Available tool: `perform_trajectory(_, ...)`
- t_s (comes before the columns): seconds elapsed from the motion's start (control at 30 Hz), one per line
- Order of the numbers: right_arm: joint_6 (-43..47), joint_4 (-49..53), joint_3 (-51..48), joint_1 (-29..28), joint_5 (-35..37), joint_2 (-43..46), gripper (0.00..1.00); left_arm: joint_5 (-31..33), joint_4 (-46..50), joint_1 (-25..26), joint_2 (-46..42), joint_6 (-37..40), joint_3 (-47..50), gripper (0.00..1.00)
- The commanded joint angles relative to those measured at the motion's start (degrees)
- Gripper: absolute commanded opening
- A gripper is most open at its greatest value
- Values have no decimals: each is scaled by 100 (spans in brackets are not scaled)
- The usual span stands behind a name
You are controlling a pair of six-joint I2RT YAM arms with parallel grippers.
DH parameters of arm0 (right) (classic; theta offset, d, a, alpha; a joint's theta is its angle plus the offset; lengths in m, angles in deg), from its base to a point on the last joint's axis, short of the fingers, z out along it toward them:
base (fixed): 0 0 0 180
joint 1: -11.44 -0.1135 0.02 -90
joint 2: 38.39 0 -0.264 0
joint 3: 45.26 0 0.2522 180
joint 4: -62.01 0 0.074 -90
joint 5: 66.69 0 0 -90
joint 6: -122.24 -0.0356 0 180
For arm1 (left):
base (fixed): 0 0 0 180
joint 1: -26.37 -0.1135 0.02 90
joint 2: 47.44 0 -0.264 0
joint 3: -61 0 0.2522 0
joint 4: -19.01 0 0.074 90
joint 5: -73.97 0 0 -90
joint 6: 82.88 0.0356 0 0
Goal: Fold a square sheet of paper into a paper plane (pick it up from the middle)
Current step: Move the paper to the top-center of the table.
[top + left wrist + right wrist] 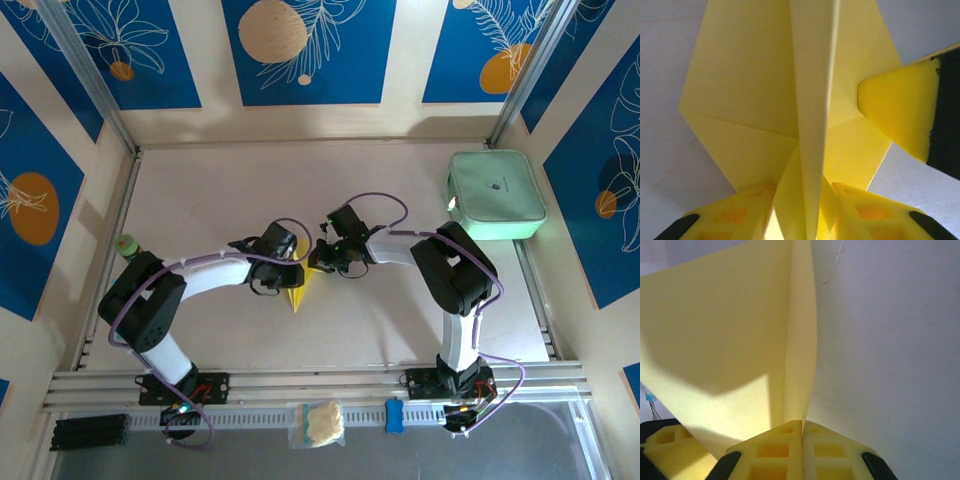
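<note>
Right pincer is clamped tight on the plane, mid-table between my arms. A right fingertip lies against one wing. My left pincer sits narrow astride the centre ridge; pinching or just short, I can't tell.

mint-green rounded case set at the table's far right corner, bagged cream wad laid at the near edge, blue block placed beside it
</note>
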State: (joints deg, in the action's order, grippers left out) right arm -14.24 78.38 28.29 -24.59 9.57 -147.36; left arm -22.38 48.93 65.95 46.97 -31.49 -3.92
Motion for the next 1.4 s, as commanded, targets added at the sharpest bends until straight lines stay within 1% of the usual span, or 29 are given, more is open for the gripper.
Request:
perform_trajectory(0.0, 42, 133, 121, -18, -59, -81, 2, 185, 288, 44, 138, 55, -172, 33)
perform_trajectory(0.27, 42, 129, 103, -9, -59, -88, 2, 49, 345, 69, 247, 128, -261, 28)
perform_trajectory(0.43, 25, 123, 103, -13, -68, -72, 3, -7, 376, 102, 254, 143, -290, 22)
perform_trajectory(0.5, 29, 119, 88, -2, -52, -16, 5, 2, 391, 103, 223, 136, -306, 20)
perform_trajectory(0.6, 25, 111, 28, 47, 23, 176, 12, 11, 409, 101, 178, 143, -329, 19)
perform_trajectory(0.67, 25, 116, -15, 94, 80, 314, 17, 2, 414, 99, 145, 150, -340, 19)
perform_trajectory(0.73, 42, 139, -22, 135, 97, 384, 19, -6, 406, 102, 141, 148, -351, 21)
perform_trajectory(0.83, 79, 200, 26, 160, 56, 344, 19, -1, 412, 100, 143, 145, -368, 24)
perform_trajectory(1.0, 60, 161, 15, 139, -36, 240, 15, -23, 403, 103, 126, 115, -392, 24)
perform_trajectory(1.13, 60, 160, -3, 116, -28, 191, 14, -51, 405, 101, 76, 75, -421, 24)
perform_trajectory(1.27, 77, 161, -2, 118, -16, 174, 13, -24, 411, 101, 33, 40, -428, 23)
perform_trajectory(1.37, 89, 169, 6, 117, -15, 165, 13, -15, 418, 101, 59, 46, -430, 21)
